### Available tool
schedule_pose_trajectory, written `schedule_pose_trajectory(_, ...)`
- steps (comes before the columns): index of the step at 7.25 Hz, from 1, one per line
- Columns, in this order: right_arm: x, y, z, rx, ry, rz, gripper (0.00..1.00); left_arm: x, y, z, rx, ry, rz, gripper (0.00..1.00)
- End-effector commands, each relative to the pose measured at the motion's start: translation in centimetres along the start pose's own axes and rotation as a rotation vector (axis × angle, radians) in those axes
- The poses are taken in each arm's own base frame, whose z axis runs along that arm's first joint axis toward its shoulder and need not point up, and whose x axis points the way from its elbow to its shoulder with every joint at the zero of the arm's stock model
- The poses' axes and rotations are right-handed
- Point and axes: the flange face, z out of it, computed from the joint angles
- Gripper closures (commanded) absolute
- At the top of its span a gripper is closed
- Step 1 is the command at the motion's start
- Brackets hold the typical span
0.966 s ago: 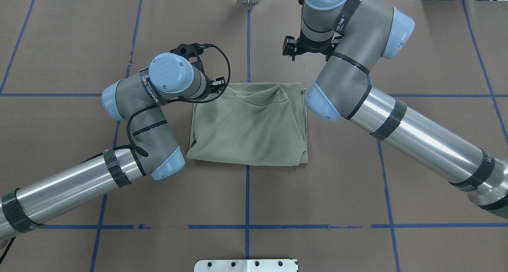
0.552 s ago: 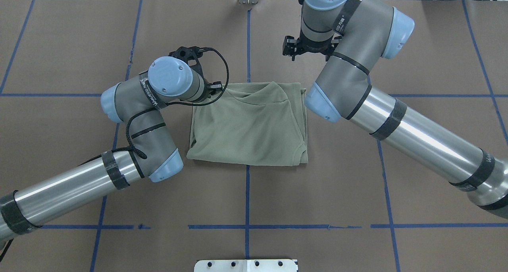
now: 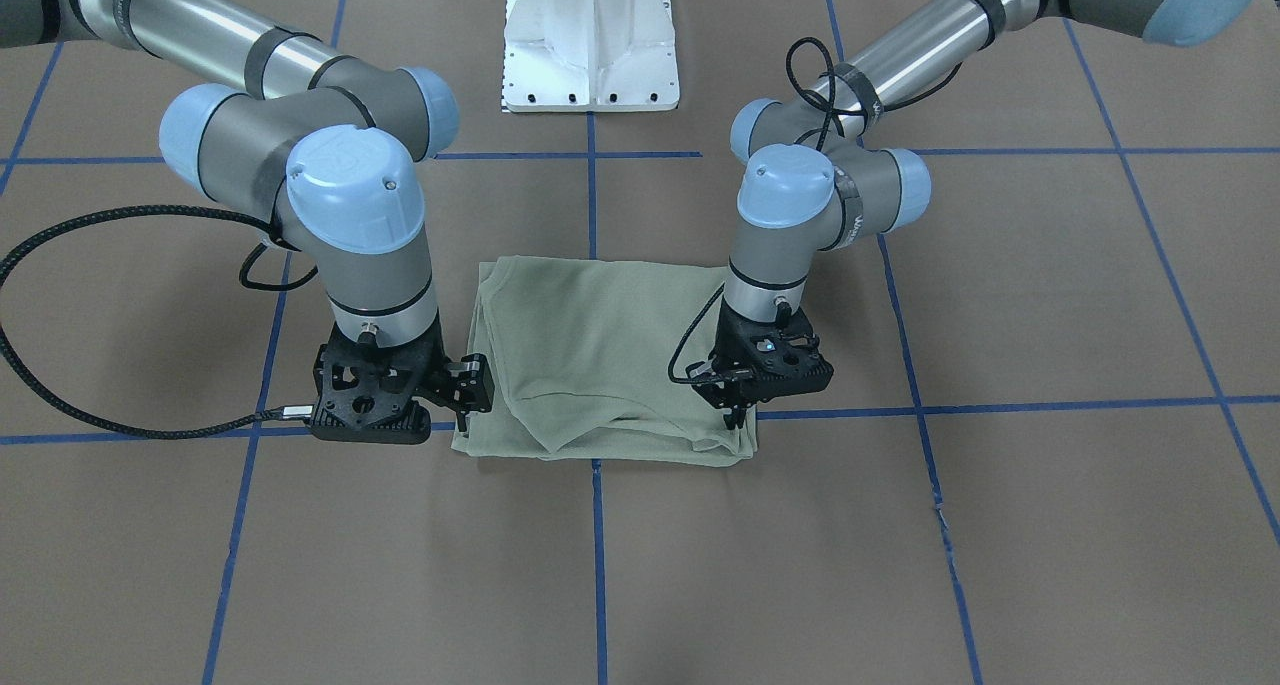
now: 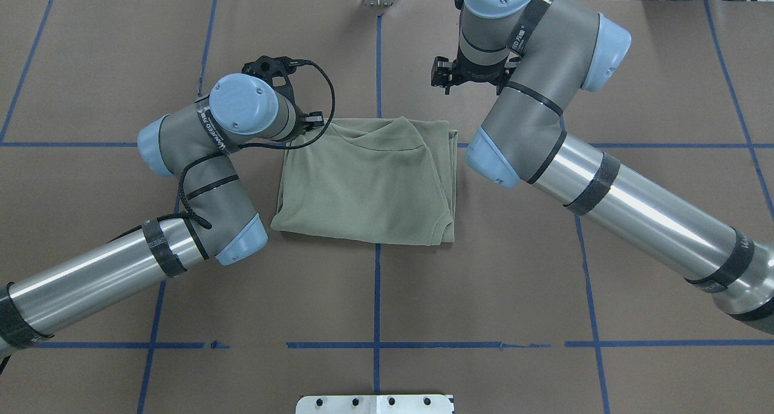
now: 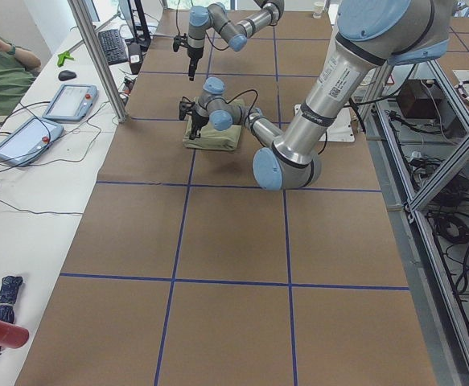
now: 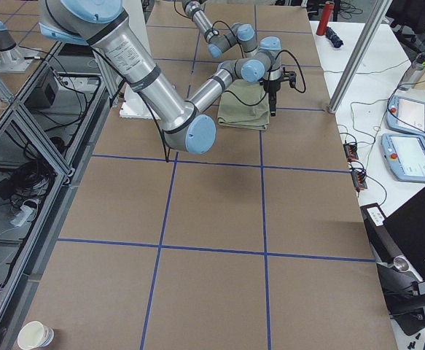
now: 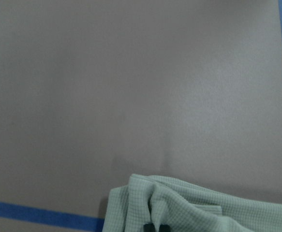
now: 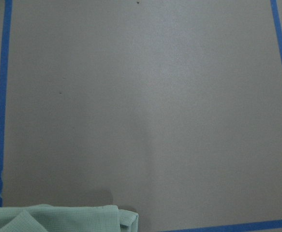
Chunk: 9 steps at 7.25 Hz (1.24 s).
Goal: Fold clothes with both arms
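The pale green shirt (image 4: 363, 184) lies folded into a rough rectangle on the brown table cover, at the middle. My left gripper (image 3: 737, 417) is down at the shirt's far left corner as the overhead view shows it, shut on a bunched bit of the cloth (image 7: 194, 208). In the overhead view the left wrist hides its fingers. My right gripper (image 4: 443, 78) hangs open above the table, just past the shirt's far right corner, holding nothing. The right wrist view shows only a shirt edge (image 8: 58, 217) at its bottom left.
Blue tape lines (image 4: 377, 293) divide the brown cover into squares. The white pedestal base (image 3: 590, 45) stands at the robot's side of the table. A side bench with tablets (image 5: 69, 100) and a person's arm (image 5: 1, 64) runs along the far edge.
The left gripper has pulled its corner leftward and slightly away from the robot, and the whole shirt has slid left with it. The right arm has barely moved.
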Motion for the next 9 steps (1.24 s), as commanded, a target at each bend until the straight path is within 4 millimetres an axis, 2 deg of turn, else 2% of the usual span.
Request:
schedule_pose_trajectory(1,0.4,0.1,0.5,-0.013,0.003,-0.015,0.00,-0.1,-0.3,-0.4,0.004,0.006,0.006,0.02)
schedule_pose_trajectory(2,0.7,-0.2,0.3,-0.016,0.000,-0.043,0.00,0.3,-1.6,-2.6,0.019,0.034,0.070,0.00)
schedule_pose_trajectory(3,1.4,-0.7,0.1,-0.032,-0.009,-0.055,0.00,-1.1,-3.9,-4.7,0.017,0.060,0.182,0.00)
schedule_pose_trajectory(4,1.7,-0.8,0.2,-0.038,-0.009,-0.065,0.00,-3.7,-4.4,-5.8,-0.013,0.071,0.238,0.00)
schedule_pose_trajectory(5,2.6,-1.7,-0.2,-0.036,-0.010,-0.061,0.00,-5.1,-5.6,-7.0,-0.001,0.078,0.288,0.00)
schedule_pose_trajectory(6,4.1,-2.6,-0.4,-0.055,-0.018,-0.080,0.00,-5.8,-6.2,-7.1,0.005,0.069,0.311,0.00)
schedule_pose_trajectory(7,7.6,-3.8,-0.4,-0.075,-0.025,-0.128,0.00,-6.9,-8.0,-7.9,0.005,0.055,0.353,0.00)
schedule_pose_trajectory(8,13.1,-5.5,-1.3,-0.075,-0.031,-0.170,0.00,-9.5,-10.8,-10.4,-0.014,0.041,0.425,0.00)
schedule_pose_trajectory(9,20.0,-5.1,-1.8,-0.089,-0.042,-0.230,0.00,-13.6,-12.9,-13.3,-0.022,0.008,0.531,0.00)
